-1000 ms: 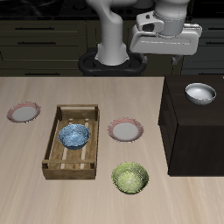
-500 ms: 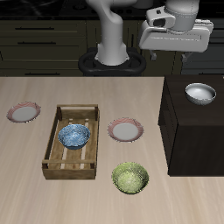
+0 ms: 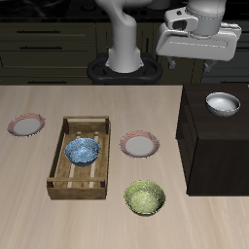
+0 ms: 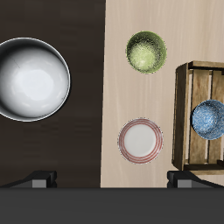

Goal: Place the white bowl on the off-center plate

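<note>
No legible text, label, brand, number or sign in either view. Checked surfaces: white bowl (image 3: 223, 103), both pink-rimmed plates, blue patterned bowl (image 3: 83, 151), green speckled bowl (image 3: 144, 198), wooden crate (image 3: 80, 182), dark cabinet (image 3: 216, 156), gripper housing. The patterns on the bowls are decoration only, not characters.

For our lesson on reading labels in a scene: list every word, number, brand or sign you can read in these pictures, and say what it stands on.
None: no readable text anywhere.
White bowl: plain.
Blue patterned bowl: decoration only, no letters.
Both pink-rimmed plates, green bowl, wooden crate: unmarked.
Gripper: no lettering shows.
</note>
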Tool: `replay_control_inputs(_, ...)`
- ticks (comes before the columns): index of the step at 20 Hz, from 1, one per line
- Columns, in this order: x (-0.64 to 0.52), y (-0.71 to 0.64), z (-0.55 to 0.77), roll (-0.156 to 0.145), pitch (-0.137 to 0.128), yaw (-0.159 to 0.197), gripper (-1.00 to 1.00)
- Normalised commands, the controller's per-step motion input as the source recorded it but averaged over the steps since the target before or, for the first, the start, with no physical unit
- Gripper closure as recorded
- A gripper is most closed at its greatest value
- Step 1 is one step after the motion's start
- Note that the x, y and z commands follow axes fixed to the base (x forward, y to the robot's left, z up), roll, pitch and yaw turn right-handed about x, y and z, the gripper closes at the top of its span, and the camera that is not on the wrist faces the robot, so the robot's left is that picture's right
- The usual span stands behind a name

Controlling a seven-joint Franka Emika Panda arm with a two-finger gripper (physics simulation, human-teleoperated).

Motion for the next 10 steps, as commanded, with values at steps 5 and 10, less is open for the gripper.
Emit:
replay_control_inputs(5,0.19,0.06,0.01,-0.007,0.002,-0.003,-1.0)
replay_control_inputs(10,0.18,0.03,-0.03,-0.005,0.007,-0.01,-1.0)
